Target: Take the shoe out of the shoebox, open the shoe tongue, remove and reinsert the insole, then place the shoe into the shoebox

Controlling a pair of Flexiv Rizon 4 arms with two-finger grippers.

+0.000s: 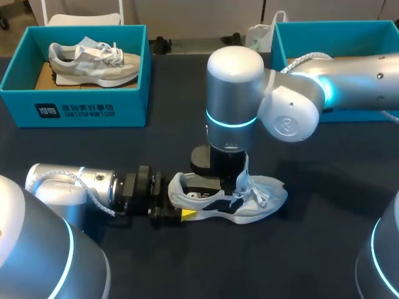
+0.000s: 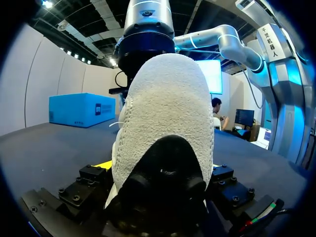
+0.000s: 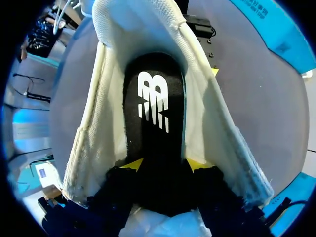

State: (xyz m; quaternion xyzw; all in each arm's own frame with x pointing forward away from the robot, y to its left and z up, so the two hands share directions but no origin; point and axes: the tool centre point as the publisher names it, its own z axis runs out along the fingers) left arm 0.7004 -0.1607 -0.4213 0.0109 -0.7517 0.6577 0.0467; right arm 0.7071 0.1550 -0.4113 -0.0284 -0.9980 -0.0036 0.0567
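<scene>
Nearest: left claw (image 2: 160, 168) lying low on dark bench (image 1: 187, 261), clamped across heel of white knit low-top shoe (image 1: 262, 196). One yellow tip shows each side of heel. Judged purpose: anchor the shoe so it cannot slide or tip while the interior is worked.

Shoe out of box, upright on its sole at bench centre, toe pointing away from left claw.

Next: right claw (image 3: 165, 165) dropped vertically into shoe opening. Yellow tips set approx. mid-width, at both edges of black foam insole w/ white logo (image 3: 153, 98), not yet gripping it. Insole lies inside shoe, between side walls. Tongue (image 1: 244, 174) stands up beside right claw, which keeps the mouth open for access.

Clearance: tight inside; collar walls close on both fingers. Straight-up withdrawal judged the only clean path. Open bench all round shoe.

Far left: teal cardboard shoebox (image 1: 93, 109) holding beige suede-and-mesh trainer (image 1: 93, 62), well apart from work zone.

Far right: second teal box (image 1: 349, 28), partly behind right arm; likely return point for shoe. Rim must be cleared on entry.
</scene>
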